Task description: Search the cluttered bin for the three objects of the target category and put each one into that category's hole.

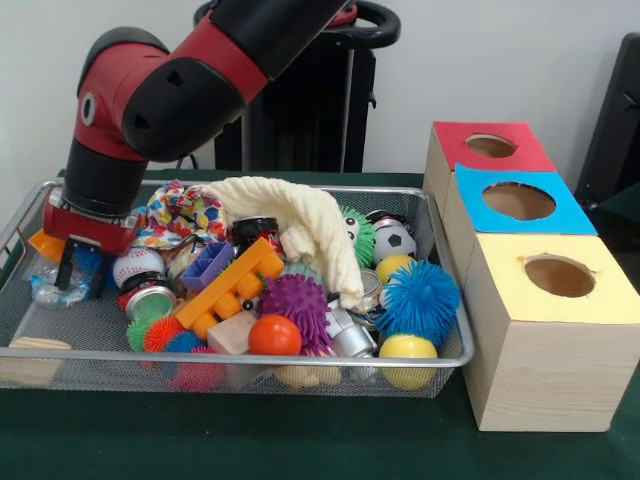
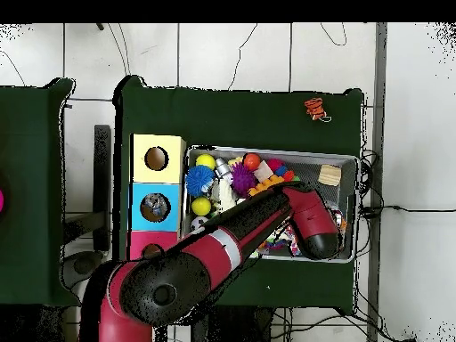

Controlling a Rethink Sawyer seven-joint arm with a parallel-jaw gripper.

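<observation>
Reaching into the silver wire-mesh bin (image 1: pixel 440 362), black gripper (image 1: pixel 67 272) low at its end, blue-rimmed hole (image 1: pixel 519 201) well apart (opposite side), finger spread indiscernible, no legible writing.

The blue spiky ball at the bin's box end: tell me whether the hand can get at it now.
Probably yes. The blue spiky rubber ball lies on top of the clutter, uncovered, but the hand is down at the wire mesh bin's opposite end and must cross over.
</observation>
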